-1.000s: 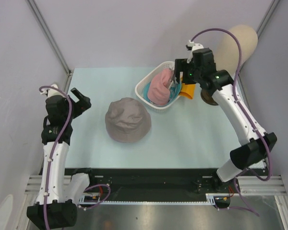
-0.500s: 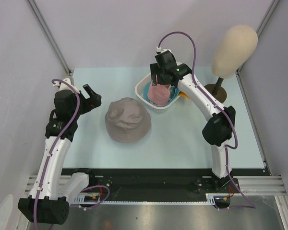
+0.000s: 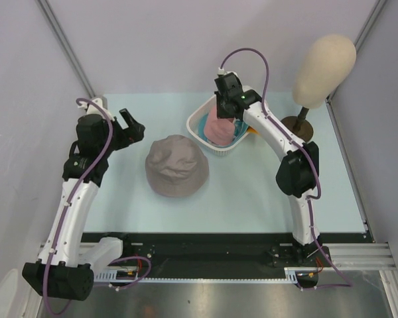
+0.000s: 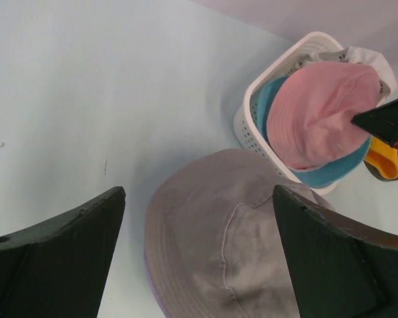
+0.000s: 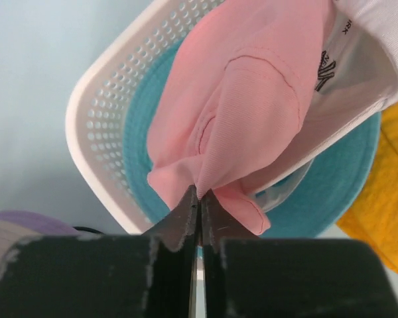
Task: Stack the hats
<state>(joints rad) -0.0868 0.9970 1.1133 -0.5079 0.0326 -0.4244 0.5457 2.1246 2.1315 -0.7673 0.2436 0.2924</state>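
Over at one o'clock on the desk (image 3: pixel 265 192), the right tool (image 5: pixel 198 196) is down in the white basket (image 5: pixel 103 112), fingers pinched tight on a fold of the pink hat (image 5: pixel 252 99), with no gap between them and fabric bunched right at the tips. Pink sits on top of the pile, the teal hat (image 5: pixel 142 112) lies flat beneath it, the orange hat (image 5: pixel 385 199) spills past the rim at the basket's three o'clock, and a white cap (image 5: pixel 375 33) is tucked in alongside. Near the middle of the desk the lavender hat (image 3: pixel 176 165) lies crown-up, at seven o'clock of the basket, and it looks like the base of the stack. The left tool (image 4: pixel 199 193) hovers at ten o'clock of it, fingers spread wide, holding nothing. So this reads as the pick of hat number two: grip made, lift not yet done. The next move, I'd say, calls for a clean pull straight up so the brim clears the basket wall without dragging the teal hat or the cap along. After that comes a carry toward seven o'clock and a release centred over the lavender crown. The mannequin head (image 3: pixel 325 63) at two o'clock plays no part.
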